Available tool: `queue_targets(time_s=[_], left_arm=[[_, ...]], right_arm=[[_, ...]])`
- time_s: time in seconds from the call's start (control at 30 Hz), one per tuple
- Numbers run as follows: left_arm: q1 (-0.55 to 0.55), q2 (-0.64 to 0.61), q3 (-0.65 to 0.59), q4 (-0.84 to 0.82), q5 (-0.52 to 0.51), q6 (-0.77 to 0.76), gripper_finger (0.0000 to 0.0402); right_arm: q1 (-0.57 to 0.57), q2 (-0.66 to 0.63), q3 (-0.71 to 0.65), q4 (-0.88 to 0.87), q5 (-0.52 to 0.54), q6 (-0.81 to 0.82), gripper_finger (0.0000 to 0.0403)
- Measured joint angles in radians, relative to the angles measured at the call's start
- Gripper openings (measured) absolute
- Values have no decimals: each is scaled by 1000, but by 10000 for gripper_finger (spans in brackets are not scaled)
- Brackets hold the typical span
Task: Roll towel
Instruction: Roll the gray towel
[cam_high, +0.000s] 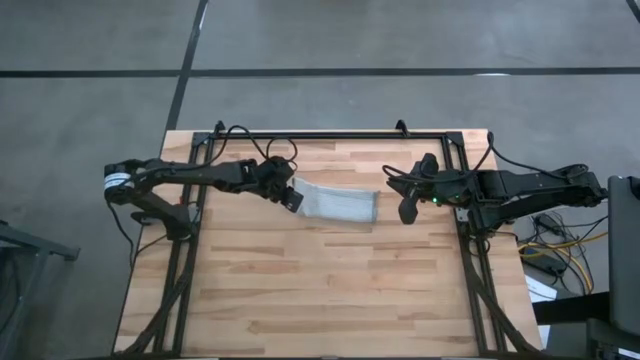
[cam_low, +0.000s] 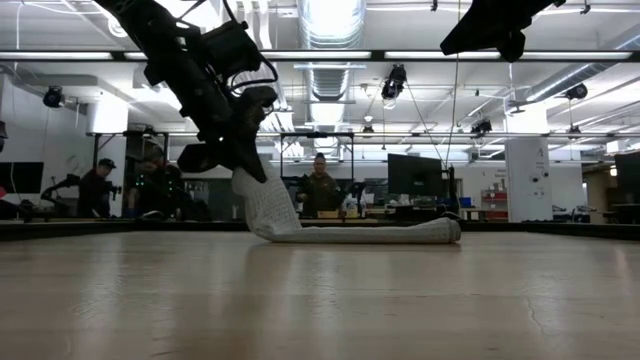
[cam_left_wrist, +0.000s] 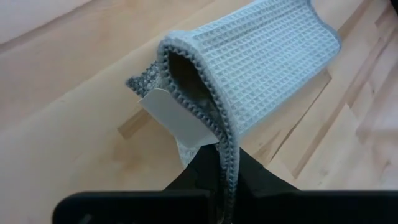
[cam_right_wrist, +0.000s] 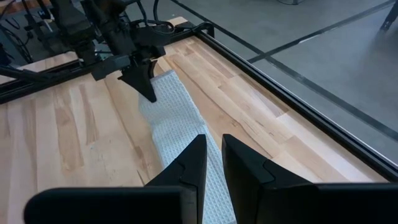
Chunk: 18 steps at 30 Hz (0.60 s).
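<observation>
Grey-blue waffle cloth, the towel (cam_high: 338, 203), lies folded into a long narrow band near the far middle of the wooden table (cam_high: 300, 300). From above, its long axis runs across the table, from the left arm's side toward the right arm's side. The left gripper (cam_high: 291, 197) sits right at the band's left end, touching it. The right gripper (cam_high: 408, 210) hangs just beyond the band's right end, apart from the cloth.

At table height, the left gripper (cam_low: 240, 150) has the towel's (cam_low: 340, 232) left end lifted off the wood, the cloth curving down from the fingertips to a flat stretch that ends in a rounded fold. The right arm shows only at the top edge here.

Through the left wrist camera, the fingers are pressed together on the towel's (cam_left_wrist: 261, 68) stitched hem, which runs down between them (a white label sticks out beside the hem). The rest of the band reaches straight away from this gripper.

Through the right wrist camera, the right gripper (cam_right_wrist: 213, 163) hovers above the towel's (cam_right_wrist: 180, 124) near end with only a slim gap between its fingers and nothing in them; the left gripper (cam_right_wrist: 144, 84) pinches the far end.

Judging by this, rolling would run along the band's length from the lifted left end toward the right arm, and the left arm is the one in contact.
</observation>
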Motion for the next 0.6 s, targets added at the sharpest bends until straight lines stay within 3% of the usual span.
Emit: queue_targets(time_s=[0.27, 0.6], left_arm=[[0, 0, 0, 7, 0, -25, 17], [-5, 0, 0, 6, 15, 87, 19]], right_arm=[[0, 0, 0, 0, 0, 0, 50], [0, 0, 0, 0, 0, 0, 50]])
